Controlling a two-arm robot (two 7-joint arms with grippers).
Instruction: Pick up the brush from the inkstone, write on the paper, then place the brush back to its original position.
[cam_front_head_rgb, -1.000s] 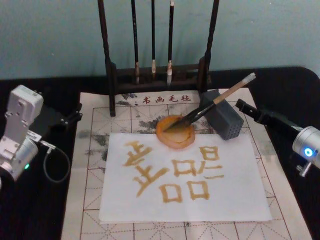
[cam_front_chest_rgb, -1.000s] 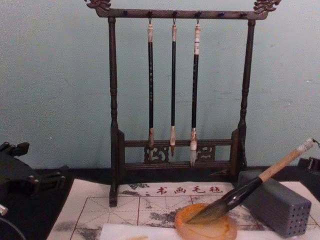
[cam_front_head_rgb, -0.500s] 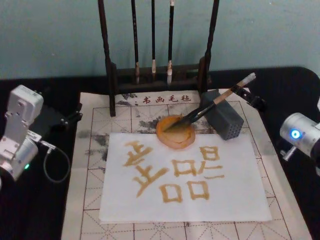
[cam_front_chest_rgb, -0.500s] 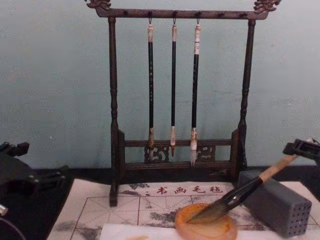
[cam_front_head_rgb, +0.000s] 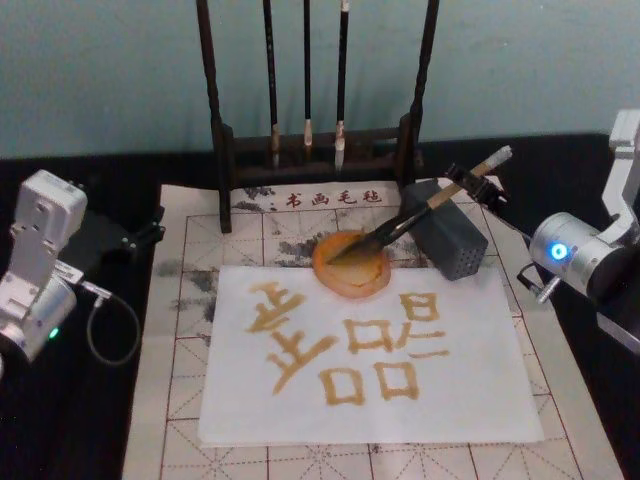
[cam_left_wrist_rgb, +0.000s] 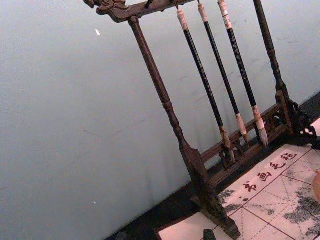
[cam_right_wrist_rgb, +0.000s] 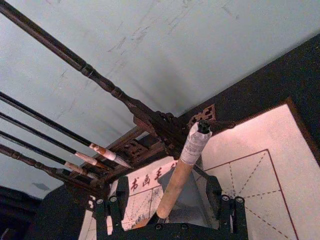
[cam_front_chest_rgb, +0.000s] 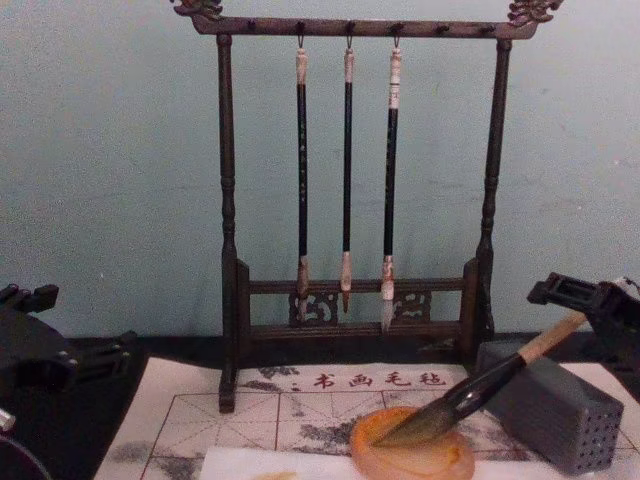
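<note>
On a stained, gridded felt mat (cam_front_head_rgb: 190, 330), the brush (cam_front_head_rgb: 425, 210) rests with its dark bristles in the glossy amber dish (cam_front_head_rgb: 355, 282). Its round wooden handle slants up to the dish's right. The right claw (cam_right_wrist_rgb: 169, 202) straddles the handle's top, spread wide and holding nothing. Best, I judge, to close squarely and lift gently, since the smooth handle could roll. Thin white paper (cam_front_head_rgb: 480, 400) lies at the dish's near side. The left claw (cam_front_head_rgb: 125, 238) is parked well left of the dish.

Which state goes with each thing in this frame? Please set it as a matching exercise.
Things: 1 brush; 2 paper; 3 right end effector; 4 left end effector.
States: A bears amber characters; B open astride the brush handle; C parked beside the mat's left edge; D bristles in the inkstone, handle on the grey block.
Pairs: 1-D; 2-A; 3-B; 4-C.
</note>
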